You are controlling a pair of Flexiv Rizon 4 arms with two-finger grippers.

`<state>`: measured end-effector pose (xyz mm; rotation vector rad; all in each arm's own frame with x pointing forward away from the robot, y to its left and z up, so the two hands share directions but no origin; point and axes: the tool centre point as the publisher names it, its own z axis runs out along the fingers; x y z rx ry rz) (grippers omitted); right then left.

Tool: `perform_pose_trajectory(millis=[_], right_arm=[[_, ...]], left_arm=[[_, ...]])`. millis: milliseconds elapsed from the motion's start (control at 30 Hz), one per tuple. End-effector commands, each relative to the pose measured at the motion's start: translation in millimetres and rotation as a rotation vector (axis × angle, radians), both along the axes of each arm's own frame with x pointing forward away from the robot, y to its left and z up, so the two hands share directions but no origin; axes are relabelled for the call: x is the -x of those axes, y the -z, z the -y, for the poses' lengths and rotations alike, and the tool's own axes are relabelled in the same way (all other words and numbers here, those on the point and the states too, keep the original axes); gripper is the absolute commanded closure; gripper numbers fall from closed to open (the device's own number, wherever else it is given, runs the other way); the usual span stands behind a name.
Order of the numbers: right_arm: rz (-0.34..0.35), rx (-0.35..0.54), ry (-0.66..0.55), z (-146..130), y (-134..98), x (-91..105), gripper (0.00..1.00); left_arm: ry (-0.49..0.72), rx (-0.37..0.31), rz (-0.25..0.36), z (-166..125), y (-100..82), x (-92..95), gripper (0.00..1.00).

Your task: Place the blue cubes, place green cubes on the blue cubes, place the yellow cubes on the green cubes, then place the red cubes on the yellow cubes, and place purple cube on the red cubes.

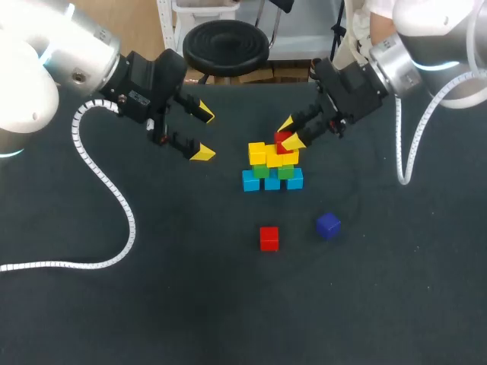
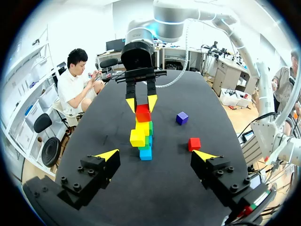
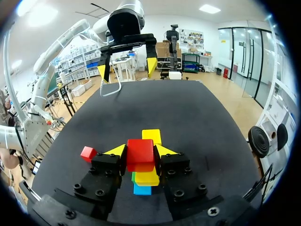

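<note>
Dark table [image 1: 152, 304]; loose red cube [image 1: 268, 238], purple cube [image 1: 328, 225] near stack [image 1: 272, 169]

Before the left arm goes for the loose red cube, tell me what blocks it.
Nothing visible does. Only bare table lies between the open left gripper and the loose red cube; the stack stands off to one side of that line.

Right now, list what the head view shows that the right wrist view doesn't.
Head view only: the purple cube, lying apart from the stack. Right wrist view only: the right gripper plainly clamping the held red cube from both sides, over the stack. Both: the stack, the loose red cube, the open left gripper.
</note>
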<state>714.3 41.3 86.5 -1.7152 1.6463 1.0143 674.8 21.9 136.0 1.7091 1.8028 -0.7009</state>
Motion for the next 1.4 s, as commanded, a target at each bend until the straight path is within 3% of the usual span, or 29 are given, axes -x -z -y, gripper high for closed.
perform_pose_trajectory(millis=[33, 367, 400, 433, 500, 533, 567, 1100, 1133, 1167, 1200, 1267, 1333, 1400], right_arm=[[-0.001, 0.003, -0.001, -0.5, -0.7, -0.8, 1.0], [-0.004, 0.009, 0.0, 0.1, -1.1, -0.6, 1.0], [-0.005, 0.009, 0.001, 0.0, -1.2, -0.6, 0.88], [-0.005, 0.01, 0.001, 0.0, -1.3, -0.6, 0.66], [-0.007, 0.009, 0.0, -0.1, -1.4, -0.7, 0.55], [-0.008, 0.008, 0.001, -0.1, -1.4, -0.7, 0.32], [-0.009, 0.006, 0.0, -0.1, -1.4, -0.8, 0.0], [0.041, -0.05, 0.038, 14.5, -16.1, 1.5, 0.0], [0.045, -0.052, 0.037, 16.3, -17.2, 1.8, 0.06], [0.048, -0.053, 0.036, 17.6, -18.0, 2.1, 0.47], [0.052, -0.052, 0.039, 19.0, -18.8, 2.7, 0.56], [0.055, -0.053, 0.042, 20.6, -19.4, 3.8, 0.89], [0.055, -0.052, 0.043, 21.5, -18.5, 4.7, 0.98], [0.052, -0.052, 0.044, 21.7, -16.6, 5.5, 1.0]], left_arm=[[0.003, 0.001, 0.0, -0.7, 0.4, -1.1, 0.0], [0.003, 0.001, 0.0, -0.7, 0.4, -1.1, 0.0], [0.003, 0.001, 0.0, -0.7, 0.4, -1.1, 0.0], [0.003, 0.001, 0.0, -0.7, 0.4, -1.1, 0.0], [0.003, 0.001, 0.0, -0.7, 0.4, -1.1, 0.0], [0.003, 0.001, 0.0, -0.7, 0.4, -1.1, 0.0], [0.003, 0.001, 0.0, -0.7, 0.4, -1.1, 0.0], [0.003, 0.001, 0.0, -0.7, 0.4, -1.1, 0.0], [0.003, 0.001, 0.0, -0.7, 0.4, -1.1, 0.0], [0.003, 0.001, 0.0, -0.7, 0.4, -1.1, 0.0], [0.003, 0.001, 0.0, -0.7, 0.4, -1.1, 0.0], [0.003, 0.001, 0.0, -0.7, 0.4, -1.1, 0.0], [0.003, 0.001, 0.0, -0.7, 0.4, -1.1, 0.0], [0.003, 0.001, 0.0, -0.7, 0.4, -1.1, 0.0]])
